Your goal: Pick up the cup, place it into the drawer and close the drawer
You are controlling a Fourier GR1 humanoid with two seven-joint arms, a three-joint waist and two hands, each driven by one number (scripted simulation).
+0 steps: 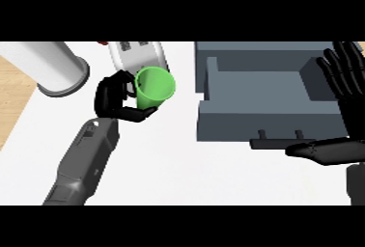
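Two black hands are showing over the white counter [200, 169], each coming up from its near edge on a grey forearm. The left hand [114, 99] is curling round a green cup [153, 87], its fingers wrapping the cup's left side while the thumb is lying under the cup's lower end, so the hand is pinching the cup between them. The cup is being held tilted, with its open mouth facing up and toward the viewer, and it is sitting toward the far left part of the counter, just left of the grey drawer [267, 116] and apart from it. Behind the cup a white, rounded appliance with dark markings [139, 53] is partly hiding; whether the cup is touching it cannot be told. Further left, near the counter's far left corner, a large white cylinder with a grey rim [53, 67] is standing upright, partly over a wooden surface [14, 96] that is running along the counter's left edge. The drawer is standing pulled open at the far right, its hollow facing up and its dark handle [281, 142] pointing toward the near edge. The right hand [342, 96] is resting at the right edge, fingers straight and spread, thumb reaching left just beside the handle.
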